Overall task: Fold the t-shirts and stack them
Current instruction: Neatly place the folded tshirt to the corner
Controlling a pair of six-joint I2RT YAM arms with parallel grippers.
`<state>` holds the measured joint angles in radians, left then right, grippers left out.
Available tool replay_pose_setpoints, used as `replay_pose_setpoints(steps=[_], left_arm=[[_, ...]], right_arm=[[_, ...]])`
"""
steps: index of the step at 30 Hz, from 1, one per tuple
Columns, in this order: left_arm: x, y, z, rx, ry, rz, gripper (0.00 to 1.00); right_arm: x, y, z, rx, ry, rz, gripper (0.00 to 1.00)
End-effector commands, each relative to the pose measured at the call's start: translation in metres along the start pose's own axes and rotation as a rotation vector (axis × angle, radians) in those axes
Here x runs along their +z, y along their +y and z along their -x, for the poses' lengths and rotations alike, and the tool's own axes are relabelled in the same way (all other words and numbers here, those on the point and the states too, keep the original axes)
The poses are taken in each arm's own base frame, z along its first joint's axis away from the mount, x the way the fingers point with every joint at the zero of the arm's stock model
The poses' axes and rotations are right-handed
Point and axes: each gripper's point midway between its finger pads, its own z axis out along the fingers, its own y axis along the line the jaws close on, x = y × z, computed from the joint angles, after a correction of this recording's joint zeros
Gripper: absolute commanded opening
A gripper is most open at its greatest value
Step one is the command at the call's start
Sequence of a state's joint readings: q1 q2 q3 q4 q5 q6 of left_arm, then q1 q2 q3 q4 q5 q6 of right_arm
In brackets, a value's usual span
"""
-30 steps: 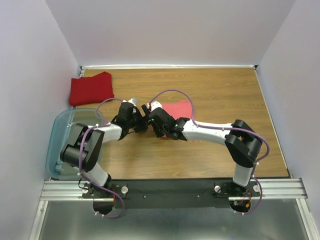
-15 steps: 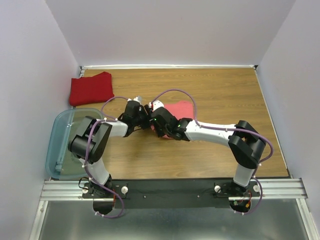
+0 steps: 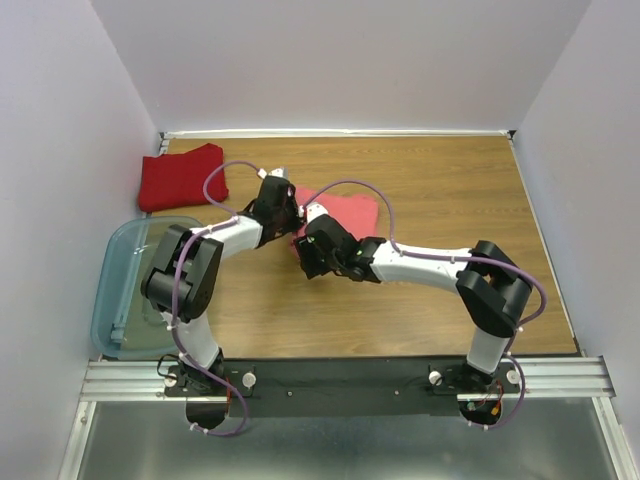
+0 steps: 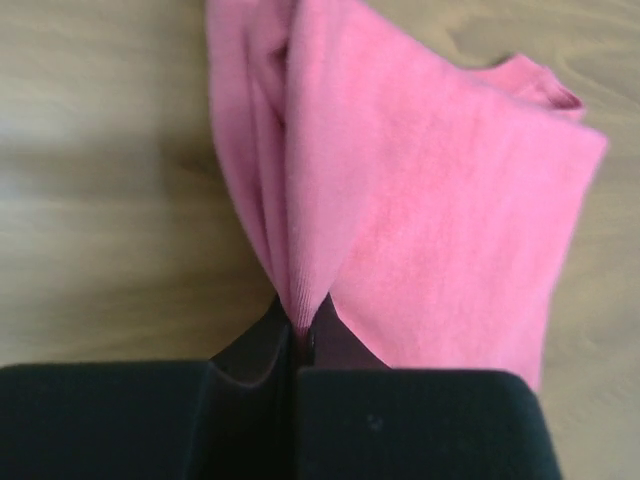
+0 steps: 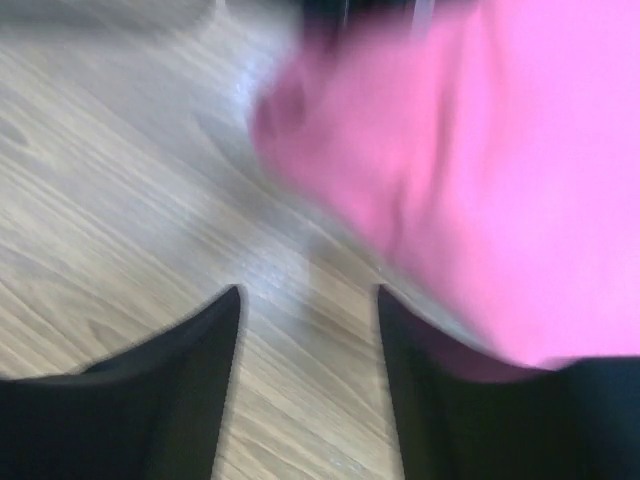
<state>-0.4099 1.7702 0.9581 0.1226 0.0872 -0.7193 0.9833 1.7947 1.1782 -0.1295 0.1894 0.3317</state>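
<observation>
Left fingers point(image 4: 285, 342) of mine are clenching on a bunched fold at the edge of the salmon-pink t-shirt point(image 4: 440, 210), and the cloth is rising out from between them in a narrow ridge. My right fingers point(image 5: 205, 350) are standing spread apart and gripping nothing. Bare wood is showing between them, and blurred pink cloth is lying just beyond them and reaching over toward one finger.

I am working over the wooden table point(image 3: 450, 190), which is carrying everything. The clear bluish bin point(image 3: 115, 290) is sitting at its left near side, just beside my left arm. The deep red t-shirt point(image 3: 182, 178) is lying folded in the far left corner, well apart from the pink one. The pink t-shirt is lying around the middle of the table, mostly flat. My two wrists are meeting at its left edge, the left one on the far side and the right one on the near side.
</observation>
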Motion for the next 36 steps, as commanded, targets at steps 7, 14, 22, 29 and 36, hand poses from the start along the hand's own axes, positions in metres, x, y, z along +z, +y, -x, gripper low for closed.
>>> replay_pose_setpoints(steps=[7,14,22,29,36], left_arm=[[-0.028,0.095,0.120,0.357,-0.128,0.549,0.00],[-0.041,0.126,0.195,0.472,-0.167,0.759,0.00],[-0.061,0.152,0.256,0.581,-0.192,0.922,0.00],[-0.096,0.180,0.304,0.537,-0.254,0.986,0.00],[-0.121,0.191,0.337,0.565,-0.309,1.062,0.00]], right_arm=[[-0.042,-0.025,-0.024,0.028,0.027,-0.024,0.86],[-0.064,-0.054,-0.049,0.087,0.074,-0.045,0.97],[-0.061,-0.051,-0.083,0.140,0.193,0.006,0.97],[-0.066,-0.040,-0.085,0.159,0.261,0.056,0.96],[-0.058,-0.040,-0.093,0.179,0.317,0.036,0.97]])
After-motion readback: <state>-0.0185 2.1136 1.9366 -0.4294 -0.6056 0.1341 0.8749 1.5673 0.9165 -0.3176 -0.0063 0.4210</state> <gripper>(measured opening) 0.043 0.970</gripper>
